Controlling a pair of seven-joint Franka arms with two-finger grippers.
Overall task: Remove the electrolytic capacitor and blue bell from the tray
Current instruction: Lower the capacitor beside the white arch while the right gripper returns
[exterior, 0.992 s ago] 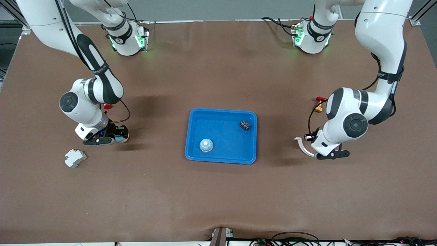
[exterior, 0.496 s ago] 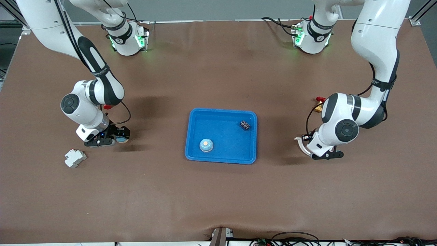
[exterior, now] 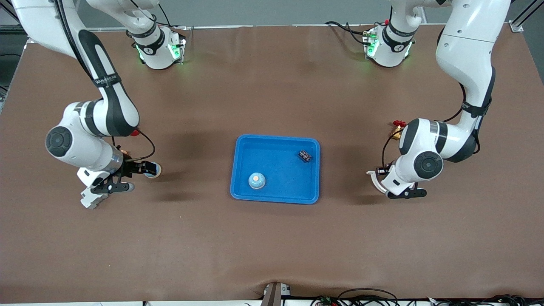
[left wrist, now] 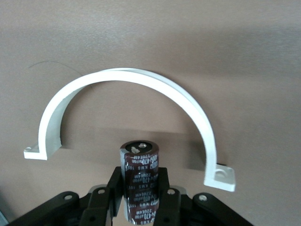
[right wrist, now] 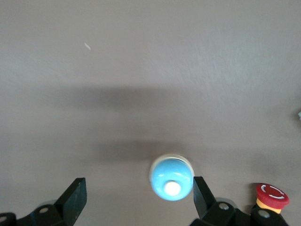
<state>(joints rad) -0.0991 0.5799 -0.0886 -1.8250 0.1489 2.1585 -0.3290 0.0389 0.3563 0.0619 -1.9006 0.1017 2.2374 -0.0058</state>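
While both arms hang over the brown table (exterior: pixel 272 246), a blue tray (exterior: pixel 274 195) sits at the table's middle, holding a light-blue bell (exterior: pixel 256 180) with a pale top in its corner nearer the front camera and a small dark capacitor (exterior: pixel 304 155) in its corner toward the left arm's end. Left gripper (left wrist: pixel 140 188): clamped on a second, dark-sleeved capacitor (left wrist: pixel 140 176) with pale lettering, held level over bare table toward the left arm's end of the tray. White half-ring bracket (left wrist: pixel 127 117): lies flat on the table just beside that gripper, its two mounting feet resting on the surface; in the front view only its curved end (exterior: pixel 376 182) shows past the wrist. Red-and-brass fitting (exterior: pixel 398 128): on the table by the left arm's elbow. Right gripper (right wrist: pixel 136 195): fingers spread wide, holding nothing, well above the table toward the right arm's end. Second blue bell (right wrist: pixel 171 177): stands on the table below those fingers, touching neither. Red-capped button (right wrist: pixel 272 197): near that bell, partly hidden by the right arm in the front view. White blocky part (exterior: pixel 91 199): on the table under the right wrist, partly covered by it.
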